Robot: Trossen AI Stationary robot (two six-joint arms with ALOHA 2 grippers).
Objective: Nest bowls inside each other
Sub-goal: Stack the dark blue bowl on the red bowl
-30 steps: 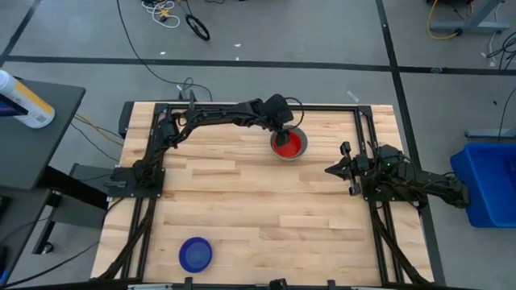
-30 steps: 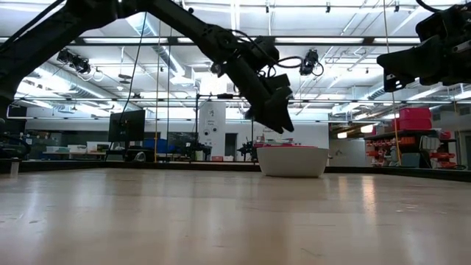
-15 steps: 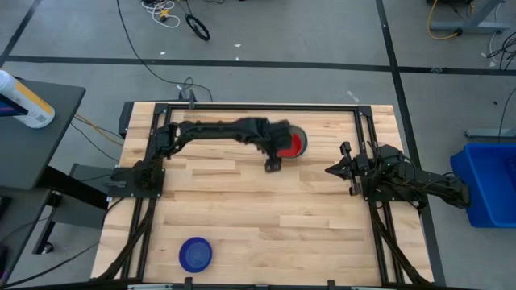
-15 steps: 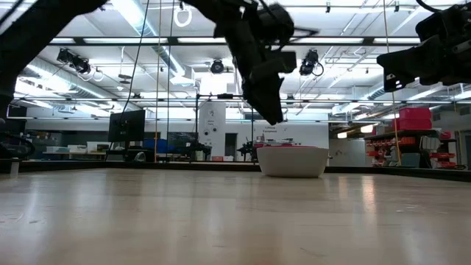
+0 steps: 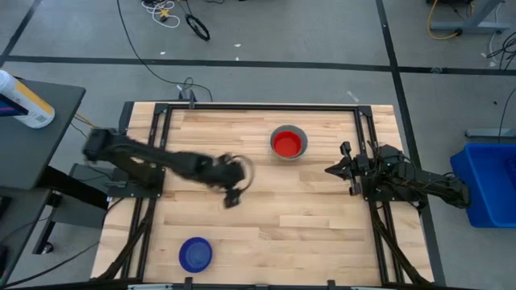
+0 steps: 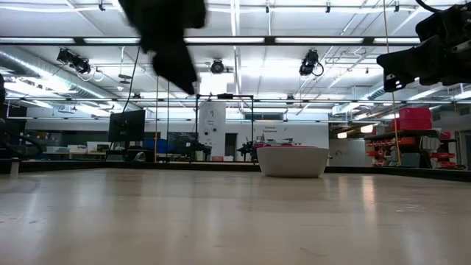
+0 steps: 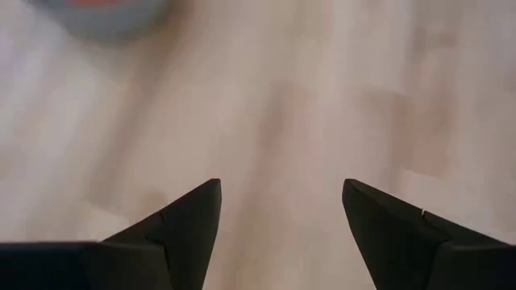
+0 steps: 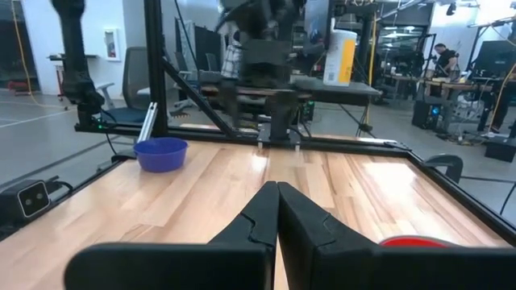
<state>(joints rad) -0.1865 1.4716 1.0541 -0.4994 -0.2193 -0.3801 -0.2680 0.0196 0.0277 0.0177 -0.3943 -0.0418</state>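
The left gripper [image 5: 232, 199] is seen over the bare middle of the wooden desk [image 5: 322, 225], its fingers [image 7: 189, 225] spread wide with nothing between them. A stack of bowls [image 5: 288, 143], a red one showing inside a grey outer one, is set near the far edge of the desk, while the dark blue bowl [image 5: 195, 254] is left alone at the near left corner, well apart from the stack. The right gripper [image 5: 330, 170] is held at the right side of the desk, its fingers pressed together on nothing.
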